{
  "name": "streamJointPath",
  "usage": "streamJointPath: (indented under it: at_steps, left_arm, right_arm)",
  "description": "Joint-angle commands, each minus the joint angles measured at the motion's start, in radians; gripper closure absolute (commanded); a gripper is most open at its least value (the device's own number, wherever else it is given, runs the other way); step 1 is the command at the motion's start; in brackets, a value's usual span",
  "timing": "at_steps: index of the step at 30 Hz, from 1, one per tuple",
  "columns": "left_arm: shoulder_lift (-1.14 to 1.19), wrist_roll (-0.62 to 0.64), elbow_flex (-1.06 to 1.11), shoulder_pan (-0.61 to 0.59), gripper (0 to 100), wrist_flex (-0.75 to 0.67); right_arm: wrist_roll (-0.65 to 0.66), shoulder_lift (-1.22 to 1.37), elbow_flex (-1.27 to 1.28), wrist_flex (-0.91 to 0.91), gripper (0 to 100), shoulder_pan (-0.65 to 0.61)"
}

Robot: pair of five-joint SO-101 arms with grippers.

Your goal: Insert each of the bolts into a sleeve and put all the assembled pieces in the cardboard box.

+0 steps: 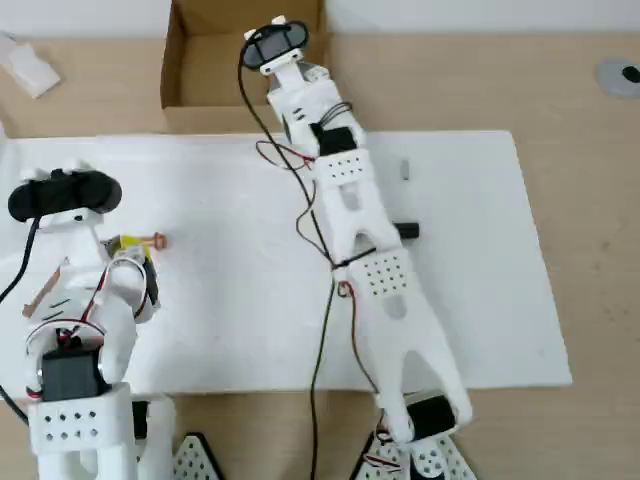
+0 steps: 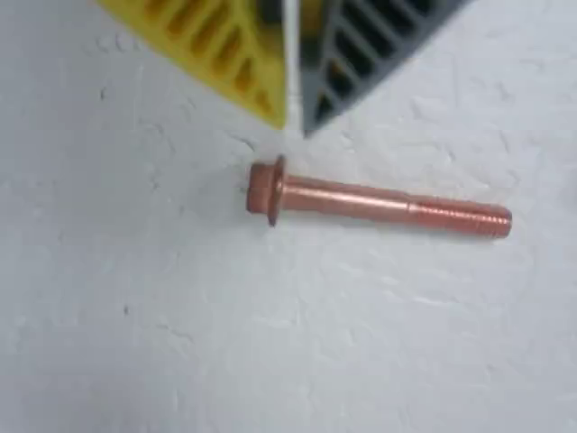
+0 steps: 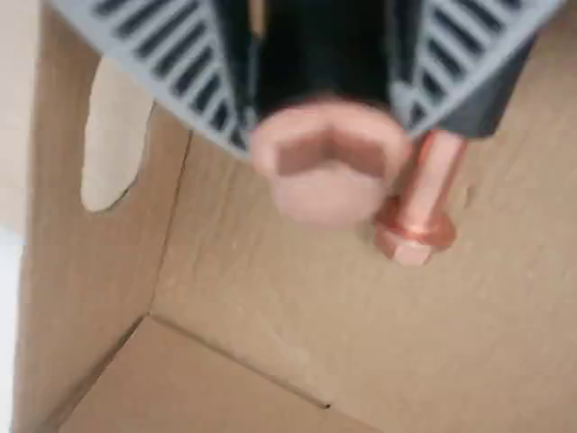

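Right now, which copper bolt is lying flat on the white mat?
The bare bolt beside the left gripper; the right gripper holds a second bolt in a black sleeve at the cardboard box.

Copper bolt [image 2: 379,203], black sleeve [image 3: 317,50], white mat [image 1: 230,300] — brown cardboard box [image 3: 270,298].

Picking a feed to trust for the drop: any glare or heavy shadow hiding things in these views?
High view: even light, no glare on the white mat. Left wrist view: the loose bolt casts just a soft shadow, a thin highlight along its shank. Right wrist view: cardboard box evenly lit; the held bolt shows pale against the dark right end effector.
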Motion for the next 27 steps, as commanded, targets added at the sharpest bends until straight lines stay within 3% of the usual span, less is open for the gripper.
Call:
streamJointPath:
  at_steps: [1,4,9,14,18,21,27]
  left_arm:
    - [-0.008,-0.002,-0.012,-0.012,99,-0.023]
    - [-0.001,-0.006,-0.006,-0.014,99,-0.023]
    - [0.001,-0.006,-0.012,-0.017,87,-0.015]
    - [0.067,-0.069,-0.080,-0.018,87,0.032]
    - [0.320,-0.107,-0.239,-0.061,87,0.170]
    - [0.544,-0.071,-0.422,-0.161,87,0.259]
    - [0.871,-0.014,-0.802,-0.302,87,0.462]
  right_arm:
    - [0.012,-0.005,-0.059,0.043,75.7,-0.022]
    - [0.011,-0.004,-0.088,0.051,71.6,-0.033]
    - [0.011,-0.013,-0.110,0.051,71.6,-0.039]
    - [0.008,-0.101,-0.110,0.123,71.6,-0.035]
    - [-0.087,-0.226,-0.110,0.275,71.6,-0.031]
    - [-0.160,-0.332,-0.108,0.411,71.6,-0.036]
    - [-0.180,-0.489,-0.108,0.634,71.6,-0.039]
